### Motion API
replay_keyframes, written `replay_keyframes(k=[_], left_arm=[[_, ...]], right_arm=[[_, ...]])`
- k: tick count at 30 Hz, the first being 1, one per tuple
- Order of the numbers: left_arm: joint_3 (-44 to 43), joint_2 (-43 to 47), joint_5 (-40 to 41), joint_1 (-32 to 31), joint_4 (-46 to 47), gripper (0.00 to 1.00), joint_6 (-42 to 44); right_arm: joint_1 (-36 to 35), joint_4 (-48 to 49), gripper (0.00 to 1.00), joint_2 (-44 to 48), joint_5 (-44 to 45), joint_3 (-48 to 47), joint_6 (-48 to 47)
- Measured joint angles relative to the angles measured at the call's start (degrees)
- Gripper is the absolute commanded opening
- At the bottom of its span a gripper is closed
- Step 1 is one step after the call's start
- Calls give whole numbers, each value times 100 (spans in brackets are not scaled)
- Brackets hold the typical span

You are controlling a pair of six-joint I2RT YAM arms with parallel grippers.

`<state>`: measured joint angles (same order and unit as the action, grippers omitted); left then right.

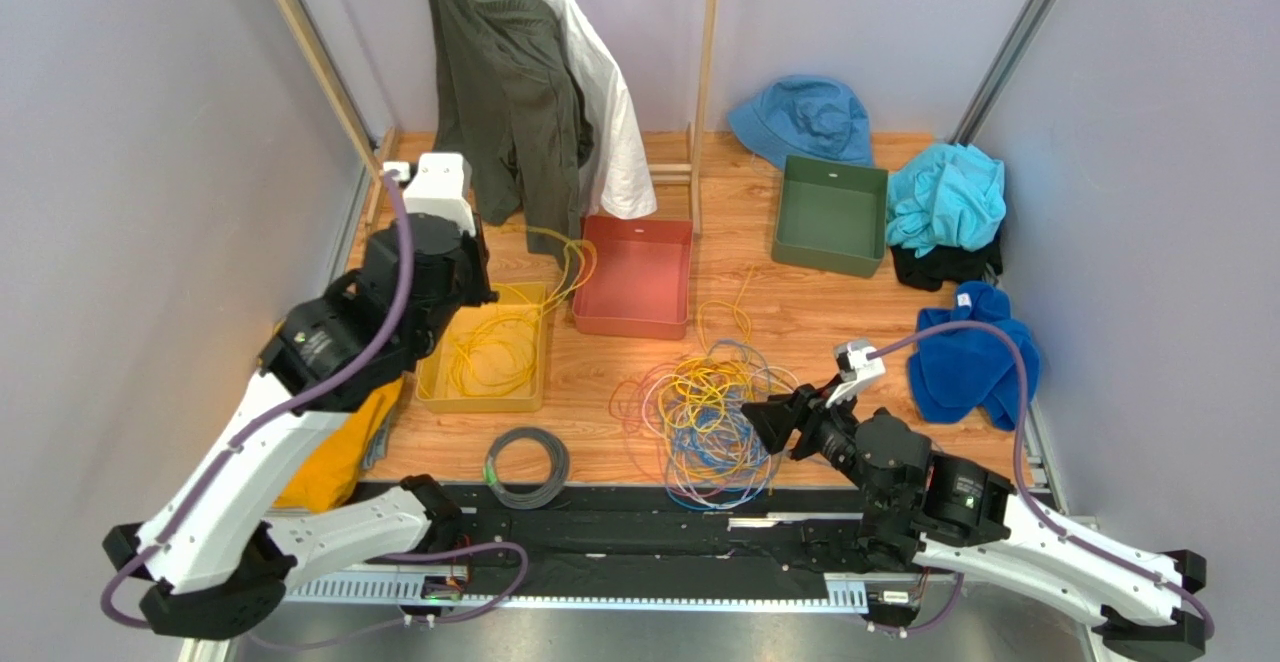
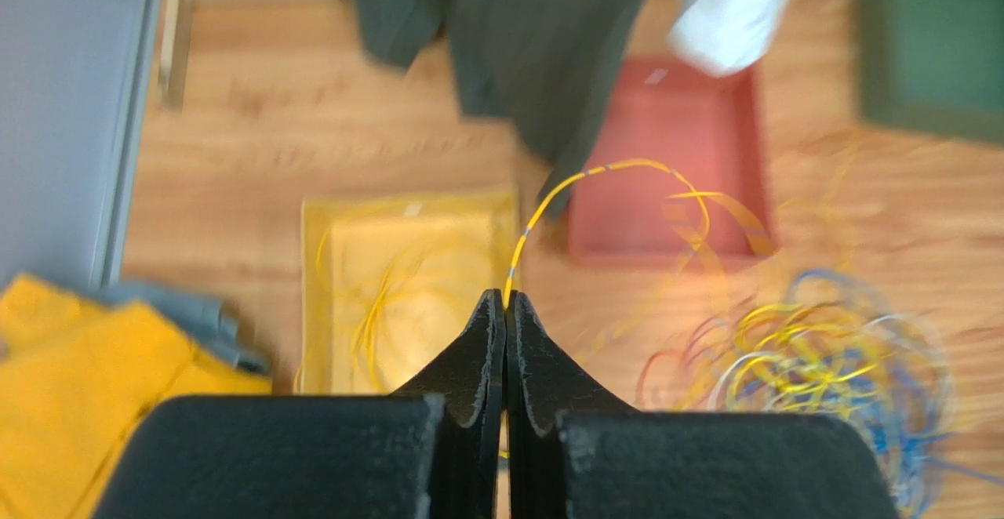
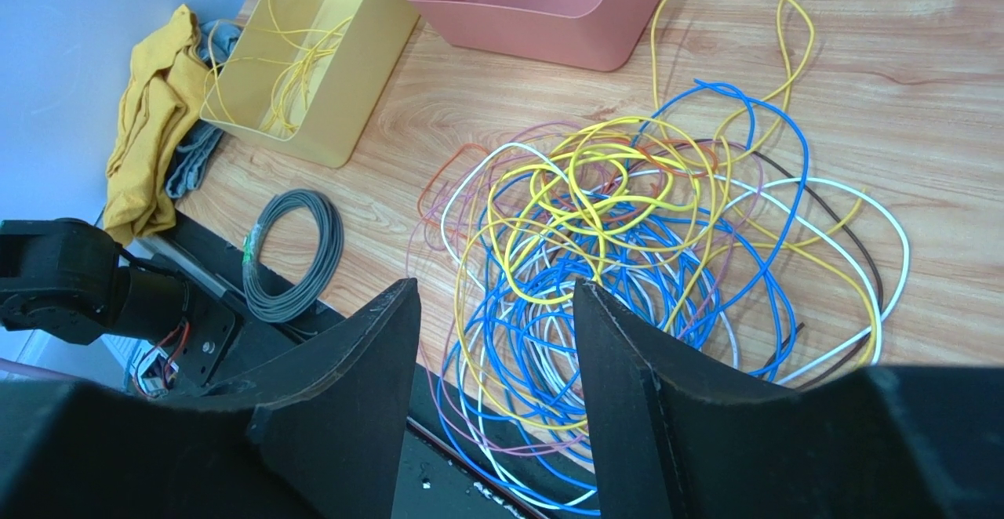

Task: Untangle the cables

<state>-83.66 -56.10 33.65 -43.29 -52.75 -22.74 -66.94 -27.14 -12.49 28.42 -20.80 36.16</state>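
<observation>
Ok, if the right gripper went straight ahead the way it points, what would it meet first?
Most likely the tangle of coloured cables: the right gripper, jaws open, points straight at its near side, with nothing between. Depth is hard to judge from the wrist view.

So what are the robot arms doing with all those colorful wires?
They're sorting out a tangle of cables. The left pincer is shut on one yellow cable, held up near the yellow tray, which has other yellow cables lying in it. The right pincer is open, hovering right by the tangle on the table, holding nothing.
</observation>
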Motion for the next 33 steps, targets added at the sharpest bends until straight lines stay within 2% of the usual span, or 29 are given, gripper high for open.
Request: replay_keyframes(k=[6,13,24,28,30,31,32,33], left_arm=[[1427,380,-686,1193,-11,0,-186],[2072,533,-1270,2168,297,0,-205],[3080,-212,-1847,3254,831,0,-256],[3047,-297,-1884,3348,876,54,-260],[2946,-319,-1945,3355,866,66,-282],[2872,-323,-1965,3357,863,76,-291],[2796,-321,-1985,3359,859,90,-295],[2715,-310,-2002,3359,848,93,-289]], right_arm=[[0,-168,54,236,4,0,2],[0,-175,54,245,0,0,4],[0,-179,54,273,2,22,2],[0,-177,54,328,2,33,2],[0,-177,54,328,2,35,2],[0,-177,54,328,2,35,2],[0,-177,54,328,2,35,2],[0,-177,54,330,2,35,2]])
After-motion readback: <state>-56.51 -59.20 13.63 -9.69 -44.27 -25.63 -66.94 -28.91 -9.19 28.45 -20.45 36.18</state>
